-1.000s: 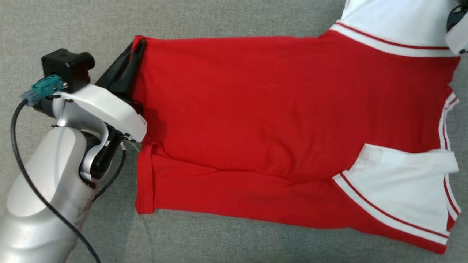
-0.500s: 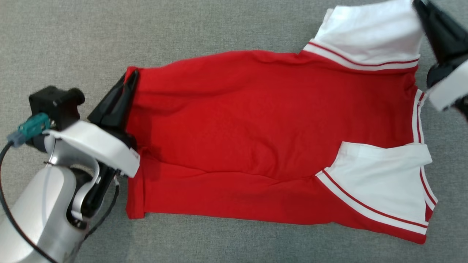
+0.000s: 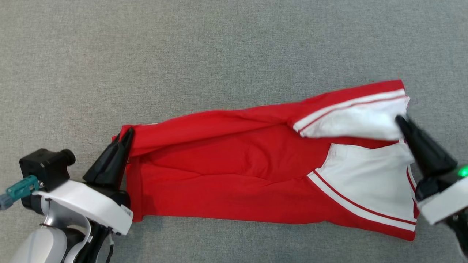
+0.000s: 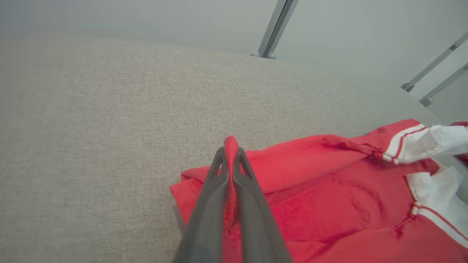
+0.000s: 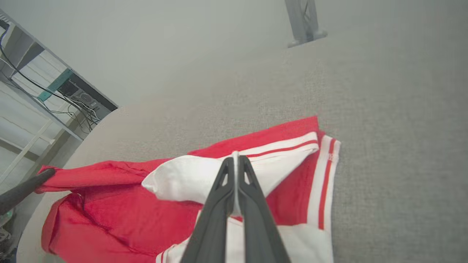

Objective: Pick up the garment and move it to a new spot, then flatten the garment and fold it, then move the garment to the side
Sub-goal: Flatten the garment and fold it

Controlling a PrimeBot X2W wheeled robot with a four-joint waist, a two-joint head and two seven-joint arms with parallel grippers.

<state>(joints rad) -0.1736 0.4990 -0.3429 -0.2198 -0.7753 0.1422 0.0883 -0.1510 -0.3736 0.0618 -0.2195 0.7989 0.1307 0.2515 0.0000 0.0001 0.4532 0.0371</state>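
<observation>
Grey fabric surface (image 3: 219, 54) holds the garment (image 3: 237, 182), its opposite ends clenched in both jaws

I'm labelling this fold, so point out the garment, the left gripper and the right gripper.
garment (image 3: 226, 182), head view, middle of the red body.
left gripper (image 3: 128, 133), head view, between its fingertips, at the red corner.
right gripper (image 3: 400, 120), head view, between its fingertips, at the white sleeve.

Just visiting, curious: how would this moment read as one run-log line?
step: folding | left gripper: shut on shirt hem | right gripper: shut on sleeve | far edge lifted
</observation>
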